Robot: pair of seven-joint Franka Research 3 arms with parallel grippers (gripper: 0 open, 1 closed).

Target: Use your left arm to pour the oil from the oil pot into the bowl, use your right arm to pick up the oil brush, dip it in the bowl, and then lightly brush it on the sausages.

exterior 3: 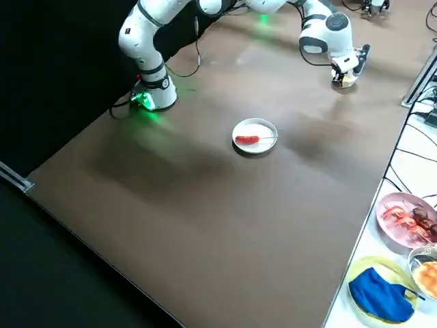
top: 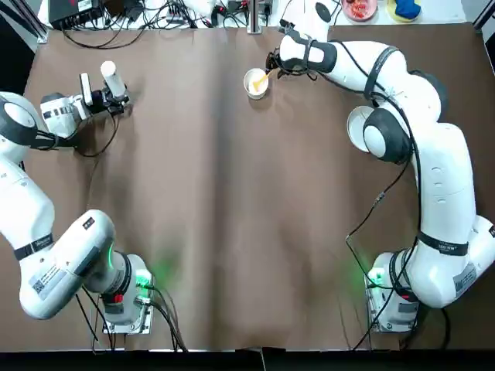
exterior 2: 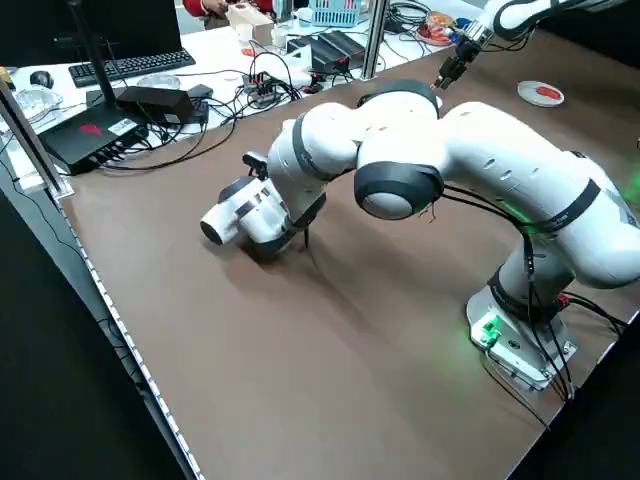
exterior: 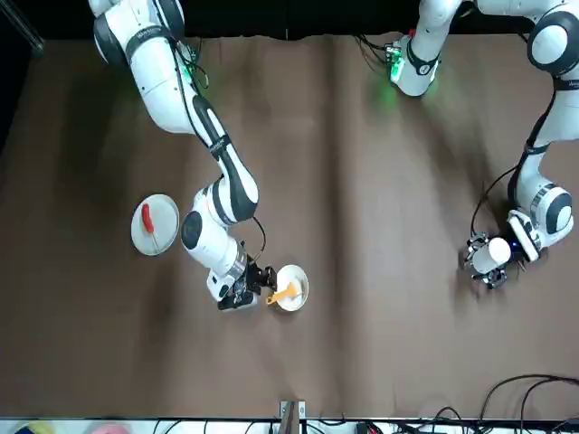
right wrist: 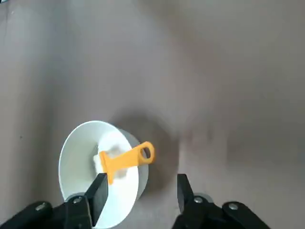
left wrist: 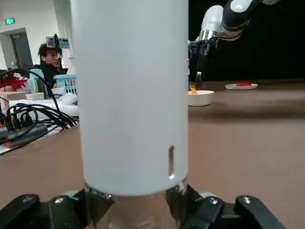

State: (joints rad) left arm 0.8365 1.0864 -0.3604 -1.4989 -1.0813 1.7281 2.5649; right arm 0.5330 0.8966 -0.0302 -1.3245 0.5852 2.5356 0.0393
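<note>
Oil brush (right wrist: 125, 161) in bowl (right wrist: 97, 174), right gripper (right wrist: 139, 198) wide beside bowl; left gripper (left wrist: 136, 210), well apart, grasping oil pot (left wrist: 133, 95); brushing outstanding.

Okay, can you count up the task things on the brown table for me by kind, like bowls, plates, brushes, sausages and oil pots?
Bowls: 1
Plates: 1
Brushes: 1
Sausages: 1
Oil pots: 1, gripped by the left end effector
Total: 5

White wall (left wrist: 28, 21) — green exit sign (left wrist: 9, 21), grey door (left wrist: 22, 50).
</note>
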